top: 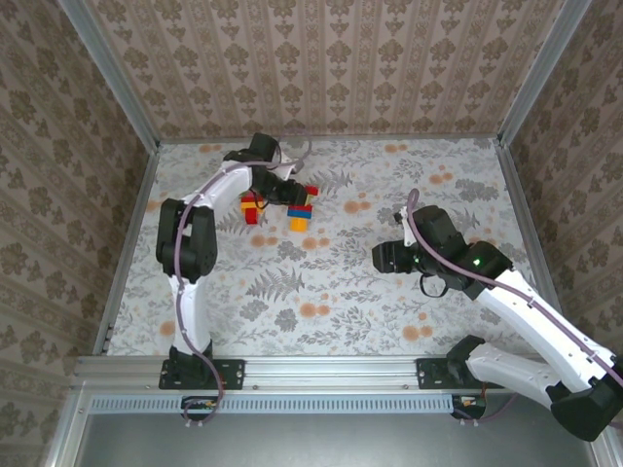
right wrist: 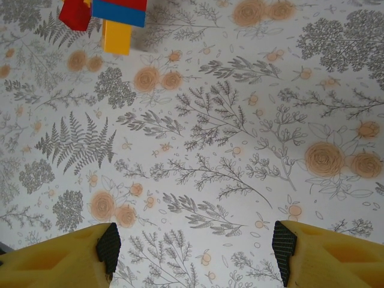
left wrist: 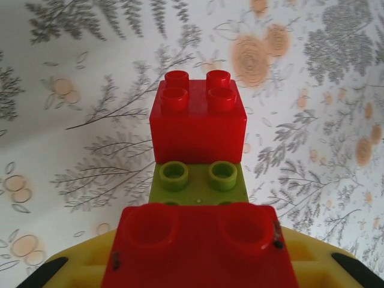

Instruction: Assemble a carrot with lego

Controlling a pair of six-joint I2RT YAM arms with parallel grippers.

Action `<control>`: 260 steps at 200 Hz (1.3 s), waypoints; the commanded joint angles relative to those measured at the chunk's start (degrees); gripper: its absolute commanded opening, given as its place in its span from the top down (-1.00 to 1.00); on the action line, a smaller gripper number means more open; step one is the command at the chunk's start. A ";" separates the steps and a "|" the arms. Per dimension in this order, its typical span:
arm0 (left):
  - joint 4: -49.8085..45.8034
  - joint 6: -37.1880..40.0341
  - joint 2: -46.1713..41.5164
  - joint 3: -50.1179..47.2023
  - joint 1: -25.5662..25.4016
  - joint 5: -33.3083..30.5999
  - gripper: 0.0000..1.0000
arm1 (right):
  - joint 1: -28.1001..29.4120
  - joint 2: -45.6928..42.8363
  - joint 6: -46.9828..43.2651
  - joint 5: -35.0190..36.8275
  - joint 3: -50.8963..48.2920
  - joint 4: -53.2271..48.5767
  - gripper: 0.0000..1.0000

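Item, left claw (left wrist: 195, 273): clamped on red-green-red brick stack (left wrist: 198, 174). Item, right claw (right wrist: 192, 246): wide open, empty. We advise: firm grip, studs squared over loose bricks (top: 300, 212), press straight down.

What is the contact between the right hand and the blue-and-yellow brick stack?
Apart. The top view shows the right hand well clear of the brick stack, with bare tablecloth between them; the right wrist view shows the same wide gap.

- The worktop (top: 350, 282) wore a pale floral cover of grey ferns and orange blooms.
- Lego bricks (top: 252, 209), red and yellow, lay clustered toward its far left.
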 commanded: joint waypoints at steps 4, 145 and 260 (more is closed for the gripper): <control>-5.83 1.02 3.03 6.20 0.97 0.22 0.78 | -0.54 -1.11 -1.16 -2.18 -1.17 1.77 -0.41; -9.67 0.65 16.13 20.07 3.26 2.76 0.72 | -2.12 0.06 -1.76 -4.07 -3.21 3.34 -0.41; -8.06 -0.06 20.00 22.19 5.29 7.34 0.32 | -2.37 1.47 -1.08 -4.27 -4.88 5.08 -0.40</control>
